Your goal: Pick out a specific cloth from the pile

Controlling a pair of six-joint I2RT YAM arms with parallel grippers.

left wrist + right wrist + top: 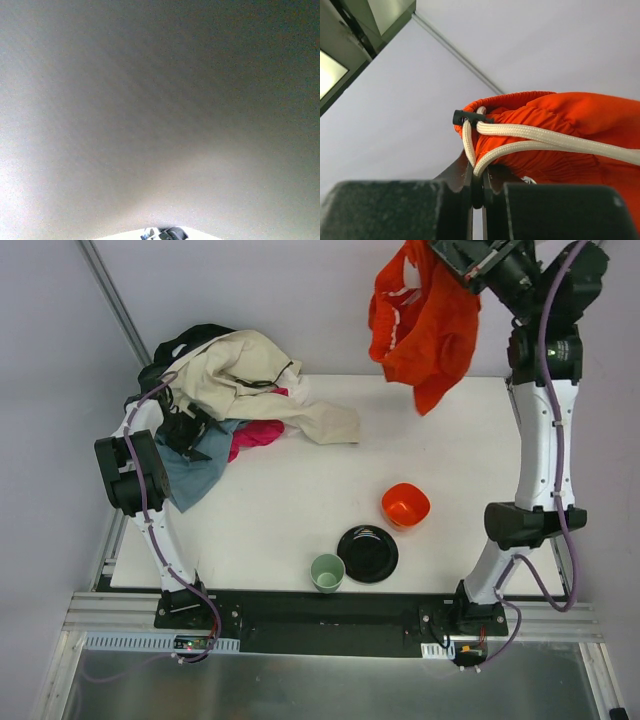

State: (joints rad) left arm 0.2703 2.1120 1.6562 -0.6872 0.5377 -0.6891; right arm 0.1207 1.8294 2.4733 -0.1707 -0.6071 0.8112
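The bright orange-red cloth [430, 330] hangs in the air above the table's far right, held at its top by my right gripper [462, 265]. In the right wrist view the gripper [479, 185] is shut on the cloth's cream drawstring [545, 137], which loops into the jaws. The pile [250, 380] of beige, black, pink and teal fabrics lies at the far left. My left gripper [190, 428] rests in the pile, half buried. Its wrist view shows only blurred pale fabric [160, 120], with the fingers hidden.
An orange bowl [405, 506], a black plate [367, 553] and a pale green cup [327, 572] stand near the front middle of the white table [300, 500]. A magenta-pink cloth [255, 433] and a teal one [195, 472] spill from the pile's near side.
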